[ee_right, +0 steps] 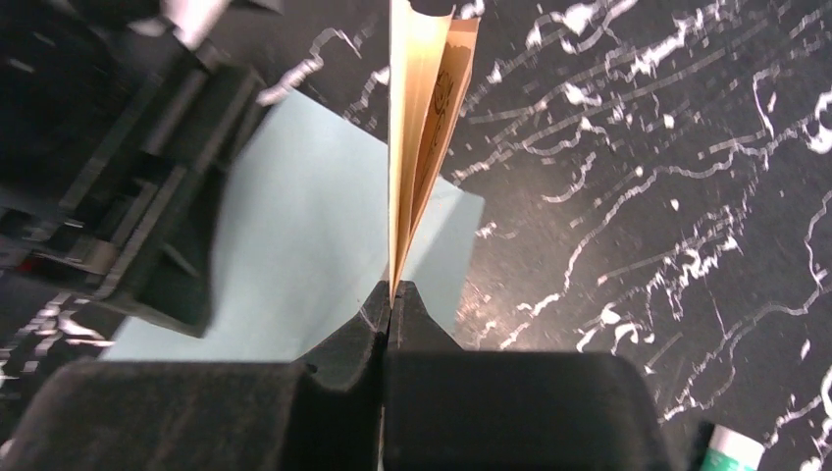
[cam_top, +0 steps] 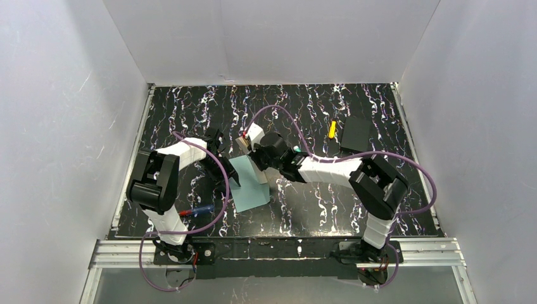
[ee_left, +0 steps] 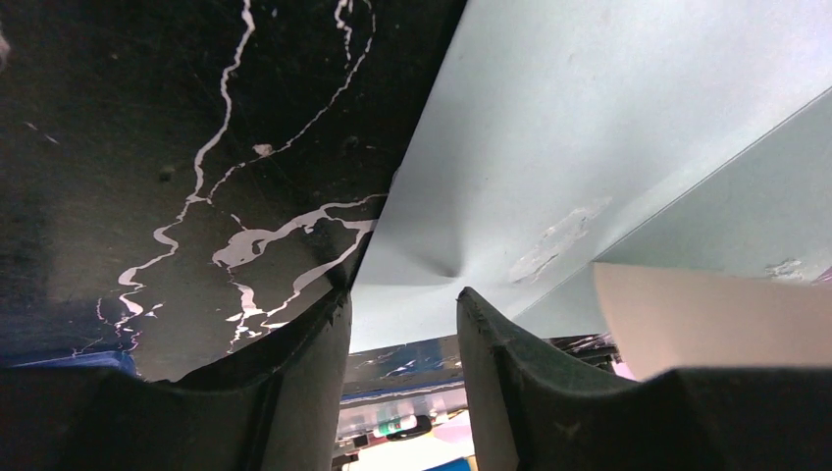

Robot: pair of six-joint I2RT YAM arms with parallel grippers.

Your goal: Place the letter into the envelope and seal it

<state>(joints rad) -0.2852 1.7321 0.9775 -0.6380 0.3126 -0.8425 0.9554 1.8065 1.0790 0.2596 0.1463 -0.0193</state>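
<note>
Envelope [cam_top: 252, 190] lies on the marbled black table [cam_top: 316, 209] between the arms. Right gripper [ee_right: 392, 294] is clamped tight on the folded letter [ee_right: 417, 118], held edge-on just above the envelope. Left gripper [ee_left: 402, 314], jaws partly apart, sits at the envelope's left edge, close beside the letter. Black block [cam_top: 356, 134] and yellow stick [cam_top: 332, 128] lie well right of the envelope.
</note>
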